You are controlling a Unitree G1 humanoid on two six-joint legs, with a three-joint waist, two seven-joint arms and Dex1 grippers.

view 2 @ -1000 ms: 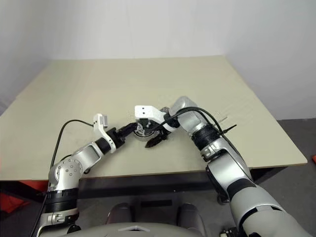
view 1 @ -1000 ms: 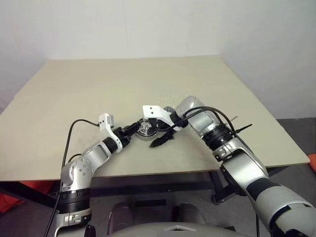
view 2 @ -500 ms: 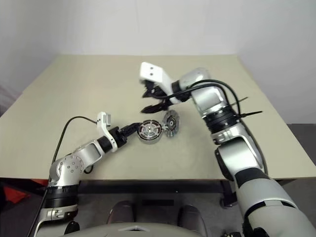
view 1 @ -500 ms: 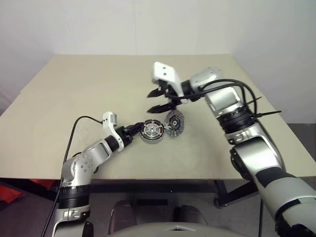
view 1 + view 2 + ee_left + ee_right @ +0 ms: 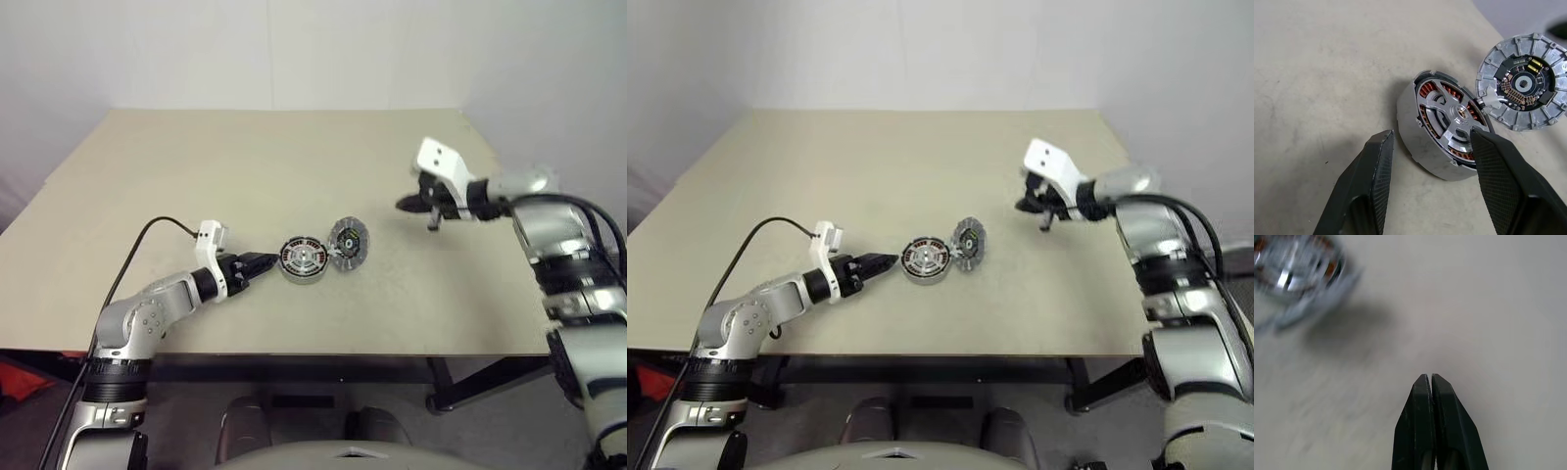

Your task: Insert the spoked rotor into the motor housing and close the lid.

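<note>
A beige desk (image 5: 245,166) stands against plain white walls (image 5: 294,49), its far edge at the wall, with grey floor (image 5: 588,235) past its right edge.

Left arm low over the near-left table, forearm angled forward and right, cable trailing behind. Left gripper (image 5: 263,261) fingers (image 5: 1374,181) parted, empty, pointing slightly down. Right arm stretched out to the far right, raised off the table, wrist bent inward. Right gripper (image 5: 411,204) pressed closed, fingers (image 5: 1431,431) together, holding nothing, tips aimed left and down.
</note>
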